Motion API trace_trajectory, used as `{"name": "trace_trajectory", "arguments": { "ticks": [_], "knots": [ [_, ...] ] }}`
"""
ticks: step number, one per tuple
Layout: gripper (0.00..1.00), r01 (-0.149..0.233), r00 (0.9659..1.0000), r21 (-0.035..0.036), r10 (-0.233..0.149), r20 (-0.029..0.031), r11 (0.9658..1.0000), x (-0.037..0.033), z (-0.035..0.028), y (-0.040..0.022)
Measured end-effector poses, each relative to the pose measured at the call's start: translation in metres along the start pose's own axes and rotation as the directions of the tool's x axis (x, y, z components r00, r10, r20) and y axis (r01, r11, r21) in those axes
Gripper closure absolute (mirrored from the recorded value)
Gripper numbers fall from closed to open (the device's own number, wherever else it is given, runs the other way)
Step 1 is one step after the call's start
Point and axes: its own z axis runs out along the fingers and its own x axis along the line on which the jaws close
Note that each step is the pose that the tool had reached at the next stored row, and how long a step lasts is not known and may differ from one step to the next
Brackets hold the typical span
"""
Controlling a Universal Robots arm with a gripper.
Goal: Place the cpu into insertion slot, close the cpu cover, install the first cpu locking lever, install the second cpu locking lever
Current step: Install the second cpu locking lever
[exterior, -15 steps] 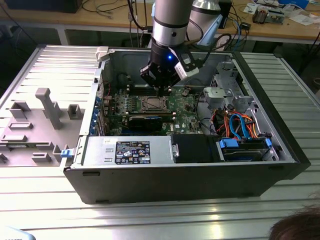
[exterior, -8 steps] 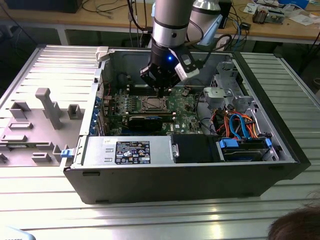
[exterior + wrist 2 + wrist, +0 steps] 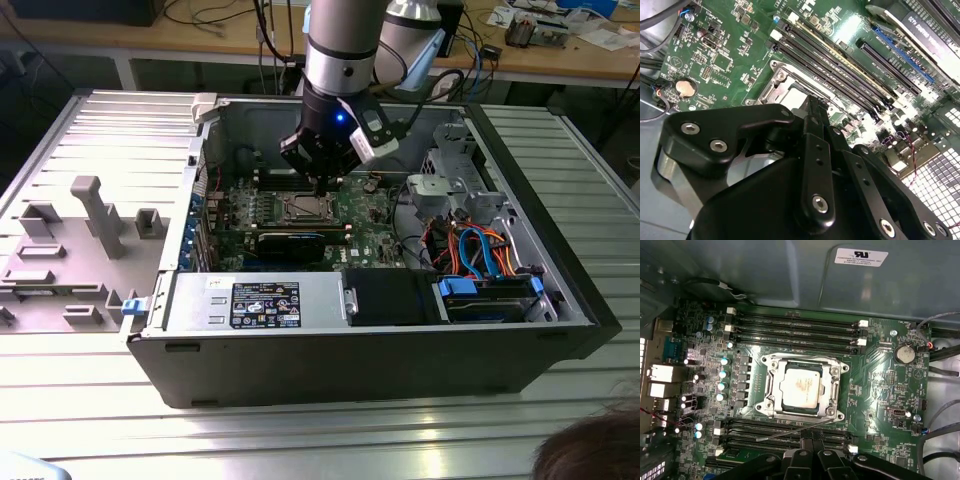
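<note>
1. Black claw hanging low inside an open computer case, just above the green motherboard; fingertips together, nothing between them.
2. Cpu seated flat in its socket near the middle of the motherboard, silver top up, square, so no long axis.
3. Cpu cover closed down around the cpu as a silver frame.
4. Thin metal lever jutting slantwise beside the socket, close to the fingertips.
5. Case lying on a ribbed metal table; wooden bench behind.
6. Socket partly hidden behind claw linkage in the second wrist view.
</note>
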Motion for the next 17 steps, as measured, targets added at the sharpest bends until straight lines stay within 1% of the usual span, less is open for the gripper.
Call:
{"name": "trace_trajectory", "arguments": {
  "ticks": [3,15,17],
  "knots": [
    [0.89,0.0,1.0,-0.0055,0.0,0.0007,1.0,0.0,0.0001,0.0],
    [0.89,0.0,1.0,-0.0068,0.0,0.0008,1.0,0.0,0.0001,0.0],
    [0.89,0.0,1.0,-0.009,0.0,0.001,1.0,0.0,0.0,-0.0001]
  ]
}}
